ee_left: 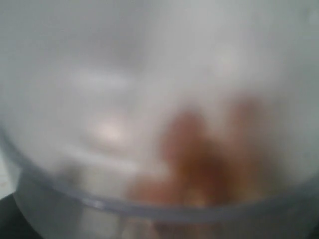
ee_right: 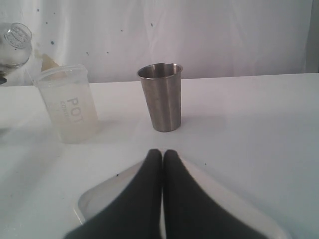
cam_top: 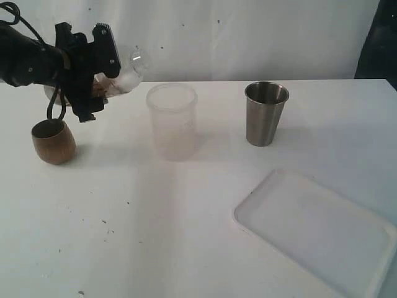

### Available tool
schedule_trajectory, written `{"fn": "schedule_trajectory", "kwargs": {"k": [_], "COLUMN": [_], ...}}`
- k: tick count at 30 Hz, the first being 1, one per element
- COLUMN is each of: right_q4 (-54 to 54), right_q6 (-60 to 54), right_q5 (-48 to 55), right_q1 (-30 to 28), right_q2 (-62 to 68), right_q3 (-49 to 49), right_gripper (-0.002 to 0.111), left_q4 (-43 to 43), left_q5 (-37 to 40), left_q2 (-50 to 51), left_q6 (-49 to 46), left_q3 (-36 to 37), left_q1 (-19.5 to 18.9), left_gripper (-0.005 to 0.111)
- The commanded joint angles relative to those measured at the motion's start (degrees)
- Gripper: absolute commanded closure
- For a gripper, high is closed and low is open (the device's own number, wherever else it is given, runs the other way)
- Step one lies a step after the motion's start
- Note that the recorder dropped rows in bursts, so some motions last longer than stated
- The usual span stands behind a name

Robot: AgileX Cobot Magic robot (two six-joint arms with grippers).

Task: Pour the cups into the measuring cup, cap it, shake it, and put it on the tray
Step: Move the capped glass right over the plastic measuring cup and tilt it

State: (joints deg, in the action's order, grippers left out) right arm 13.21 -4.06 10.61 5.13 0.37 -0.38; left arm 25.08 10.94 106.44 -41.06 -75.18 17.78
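Note:
My left gripper [cam_top: 98, 79] hangs above the table's far left, shut on the clear measuring cup [cam_top: 127, 74]. The cup lies tipped on its side in the air, with brownish contents inside. It fills the left wrist view as a blur [ee_left: 149, 99], so the fingers are hidden there. Its base shows in the right wrist view [ee_right: 15, 39]. Just below it the brown wooden cup [cam_top: 54, 141] stands upright. The steel tumbler [cam_top: 265, 113] [ee_right: 160, 97] stands upright at the back right. My right gripper [ee_right: 162, 153] is shut and empty over the white tray [ee_right: 99, 195] [cam_top: 316, 230].
A frosted milky cup [cam_top: 172, 121] [ee_right: 67, 104] stands between the wooden cup and the steel tumbler. The white table carries small dark specks near its front left. The tray reaches the table's front right corner.

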Motion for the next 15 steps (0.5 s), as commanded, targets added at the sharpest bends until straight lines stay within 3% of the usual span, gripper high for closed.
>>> {"fn": "schedule_trajectory", "kwargs": {"k": [1, 6, 15], "right_q4": [-0.2, -0.2, -0.2], "right_q6": [0.2, 0.2, 0.2], "right_q5": [-0.4, -0.4, -0.4], "right_q1": [0.1, 0.1, 0.1], "right_q2": [-0.4, -0.4, -0.4], "right_q3": [0.4, 0.4, 0.4], "right_gripper": [0.108, 0.108, 0.108], "left_q4": [2.8, 3.0, 12.8], "left_q5": [-3.6, -3.8, -3.8], "left_q2": [0.8, 2.1, 3.3], "left_q6": [0.3, 0.5, 0.4], "left_q3": [-2.1, -4.2, -7.1], "left_q1": [0.2, 0.2, 0.2], "left_gripper": [0.107, 0.107, 0.107]}}
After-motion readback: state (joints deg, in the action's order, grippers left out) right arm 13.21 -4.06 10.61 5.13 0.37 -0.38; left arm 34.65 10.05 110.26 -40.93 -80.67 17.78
